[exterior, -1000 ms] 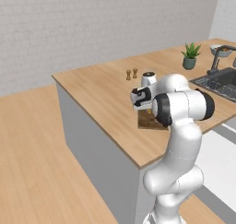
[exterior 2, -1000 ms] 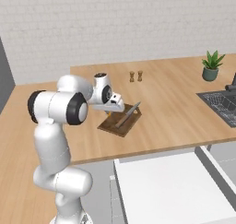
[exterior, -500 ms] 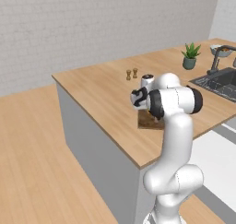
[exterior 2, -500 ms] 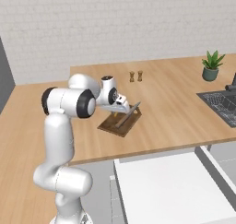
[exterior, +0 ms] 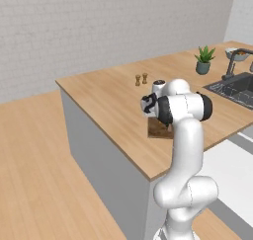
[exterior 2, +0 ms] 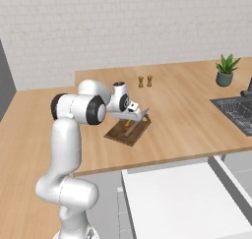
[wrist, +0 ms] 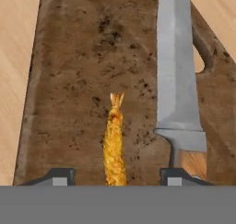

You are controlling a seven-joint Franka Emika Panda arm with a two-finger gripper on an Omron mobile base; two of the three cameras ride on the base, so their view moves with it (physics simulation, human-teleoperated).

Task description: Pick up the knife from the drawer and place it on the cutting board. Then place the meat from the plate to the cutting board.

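Note:
The dark brown cutting board (wrist: 78, 57) lies on the wooden counter, seen too in the right base view (exterior 2: 127, 131) and partly behind the arm in the left base view (exterior: 157, 129). The knife (wrist: 177, 80) rests flat along the board's right side. The meat (wrist: 114, 144), a golden breaded piece with a small tail, lies on the board beside the knife. My gripper (wrist: 117, 176) hovers just over the board, open, its fingertips (wrist: 57, 174) standing clear on either side of the meat. The white drawer (exterior 2: 182, 198) is pulled out below the counter edge. The plate is out of view.
Two small shakers (exterior 2: 144, 80) stand behind the board. A potted plant (exterior 2: 226, 70) and a sink (exterior 2: 236, 112) sit to the right. The open drawer juts out past the counter's front edge beside my base.
The gripper has stayed open and moved down over the cutting board, where the meat still lies. The arm's elbow has swung in closer over the board.

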